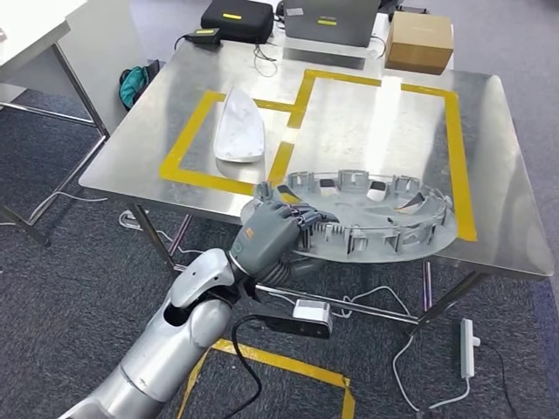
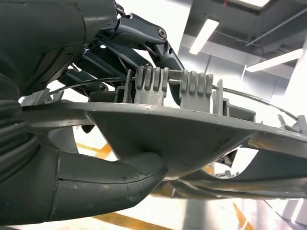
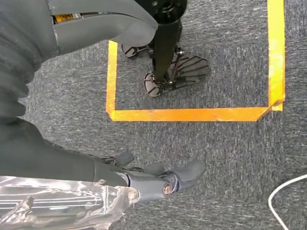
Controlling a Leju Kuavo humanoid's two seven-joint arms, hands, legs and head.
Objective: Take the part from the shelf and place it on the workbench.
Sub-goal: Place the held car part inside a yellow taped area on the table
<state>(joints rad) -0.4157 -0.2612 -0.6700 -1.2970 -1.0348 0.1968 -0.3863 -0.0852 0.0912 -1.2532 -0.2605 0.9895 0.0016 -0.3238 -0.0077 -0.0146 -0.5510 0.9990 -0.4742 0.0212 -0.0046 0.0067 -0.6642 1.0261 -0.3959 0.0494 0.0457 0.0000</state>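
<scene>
The left hand (image 1: 267, 237) grips the near-left rim of the grey part (image 1: 369, 214), fingers over it and thumb beneath. The part lies along the steel counter's (image 1: 507, 175) front edge. The right hand (image 3: 145, 179) hangs over carpet, fingers extended and grasping nothing.

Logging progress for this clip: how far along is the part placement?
Done: the grey ribbed part is off the shelf and over the steel workbench. In hand: the left hand grips its near end, which overhangs the edge. Left: release it.
</scene>
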